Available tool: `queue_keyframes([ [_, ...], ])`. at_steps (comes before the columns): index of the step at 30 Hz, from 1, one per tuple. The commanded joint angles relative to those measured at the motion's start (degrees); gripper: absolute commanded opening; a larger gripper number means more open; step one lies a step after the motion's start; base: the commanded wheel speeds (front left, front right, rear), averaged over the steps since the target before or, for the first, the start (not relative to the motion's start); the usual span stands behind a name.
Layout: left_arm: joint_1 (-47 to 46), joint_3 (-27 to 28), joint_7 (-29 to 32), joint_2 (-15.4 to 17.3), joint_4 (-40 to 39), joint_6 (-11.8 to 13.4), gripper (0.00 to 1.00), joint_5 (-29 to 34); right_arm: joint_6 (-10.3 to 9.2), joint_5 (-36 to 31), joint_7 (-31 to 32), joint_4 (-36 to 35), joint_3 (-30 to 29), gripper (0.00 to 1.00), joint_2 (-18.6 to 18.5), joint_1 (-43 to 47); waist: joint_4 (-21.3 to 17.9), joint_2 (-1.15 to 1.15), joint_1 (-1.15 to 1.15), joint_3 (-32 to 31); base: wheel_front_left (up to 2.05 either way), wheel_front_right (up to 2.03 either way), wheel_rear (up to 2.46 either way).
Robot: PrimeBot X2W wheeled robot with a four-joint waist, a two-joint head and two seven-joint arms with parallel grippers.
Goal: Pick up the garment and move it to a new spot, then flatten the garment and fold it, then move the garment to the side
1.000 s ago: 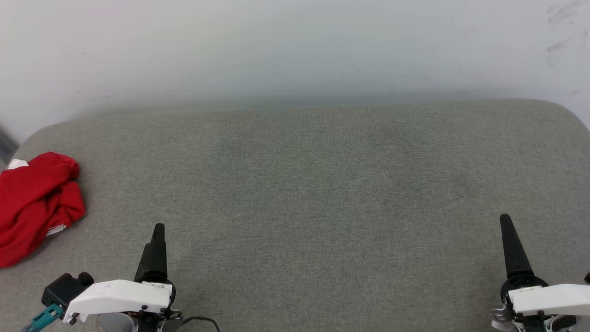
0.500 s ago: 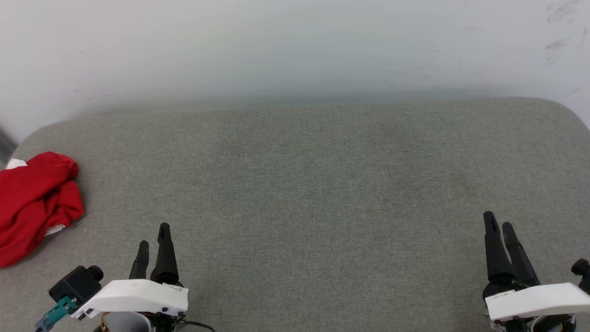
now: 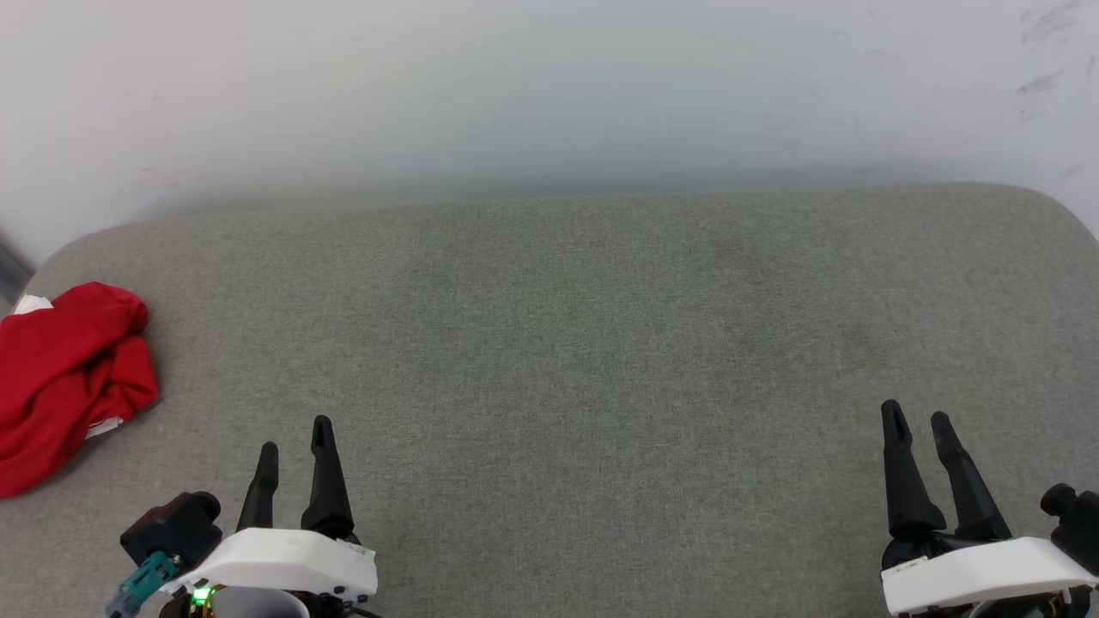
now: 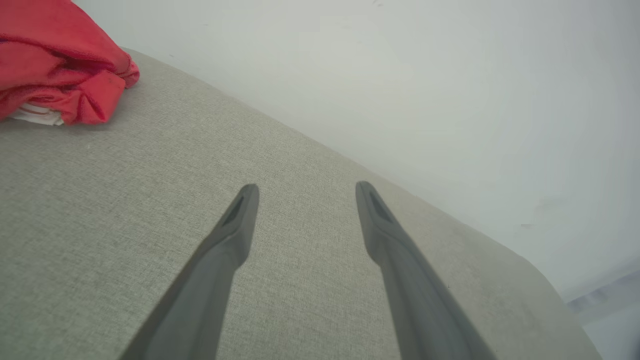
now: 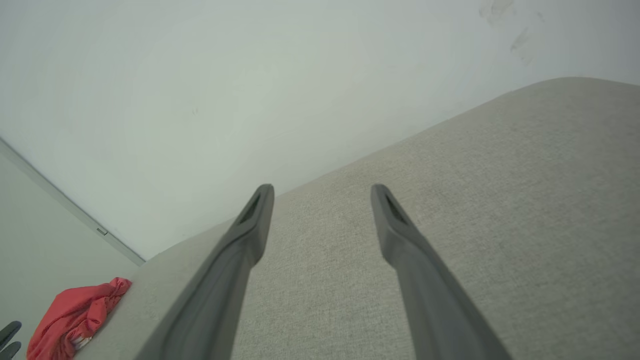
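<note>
Head view: the garment [image 3: 69, 378] lies crumpled at the far left edge of the grey cushion [image 3: 584, 343], apart from the left gripper [image 3: 294, 435], whose fingers are spread. The right gripper [image 3: 917, 415] likewise stands parted. Left wrist view reveals white fabric [image 4: 35, 114] tucked beneath the red folds.

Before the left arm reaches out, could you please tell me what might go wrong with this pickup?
1. The garment lies bunched near the cushion's left edge; a nudge from the left gripper might push it off.
2. A pinch on that heap may catch several layers, making flattening harder.
3. The right gripper is far across the cushion, so cannot readily help.
</note>
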Motion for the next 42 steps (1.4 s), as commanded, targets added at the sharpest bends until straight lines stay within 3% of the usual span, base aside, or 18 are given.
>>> queue_keyframes([
  [1,0.3,-0.3,-0.6,0.1,-1.0,0.4,1.00,1.9,0.00,-2.0,-0.6,-1.0,0.1,1.00,-0.1,0.5,0.0,0.00,0.00,0.0,0.00,0.00,0.00],
  [15,1.5,-2.1,-2.6,0.1,-2.4,0.8,1.00,11.0,0.00,-10.5,-2.7,-1.1,-0.1,1.00,-0.1,1.8,0.0,0.00,0.00,0.2,0.00,0.00,0.00],
  [42,3.2,-4.0,-5.9,0.2,-2.6,-0.5,1.00,21.9,0.00,-22.0,-5.8,-3.0,0.5,1.00,0.0,4.2,0.1,0.00,0.00,-0.1,0.00,0.00,0.00],
])
